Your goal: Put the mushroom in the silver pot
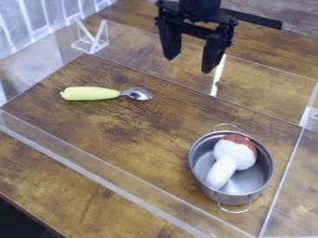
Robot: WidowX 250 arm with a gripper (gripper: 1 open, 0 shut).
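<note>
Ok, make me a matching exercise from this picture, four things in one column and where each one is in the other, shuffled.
Things:
1. mushroom
2. spoon
3. tool
4. silver pot

Places or states:
A. open, up above the table
B. lower right of the table
C. lying inside the pot
D. flat on the wood, at left

Pairs: 1-C, 2-D, 3-A, 4-B

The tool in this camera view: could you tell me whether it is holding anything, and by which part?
Nothing is held. The tool hangs open and empty above the table, while the mushroom lies inside the silver pot.
</note>
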